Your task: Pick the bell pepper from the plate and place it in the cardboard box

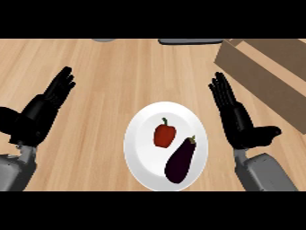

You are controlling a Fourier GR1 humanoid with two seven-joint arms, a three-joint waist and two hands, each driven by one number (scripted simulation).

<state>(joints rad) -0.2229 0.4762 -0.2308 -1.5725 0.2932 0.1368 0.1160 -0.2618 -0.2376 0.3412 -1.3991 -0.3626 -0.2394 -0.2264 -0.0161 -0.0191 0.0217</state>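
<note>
Your bell pepper (164, 134) lies on the white plate (139, 134), an eggplant (181, 160) just beside it at five o'clock. The cardboard box (274, 81) sits at two o'clock. Your right hand (237, 116) and left hand (37, 112) flank the plate, fingers straight, holding nothing.

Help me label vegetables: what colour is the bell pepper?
Red, green stem: bell pepper, head view.

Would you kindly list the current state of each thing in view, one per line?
bell pepper: lying on the plate, not held.
eggplant: lying on the plate beside the pepper.
plate: flat on the counter between the hands.
cardboard box: open, flaps up, at the right.
left hand: open, fingers straight, holding nothing.
right hand: open, fingers straight, holding nothing.
</note>
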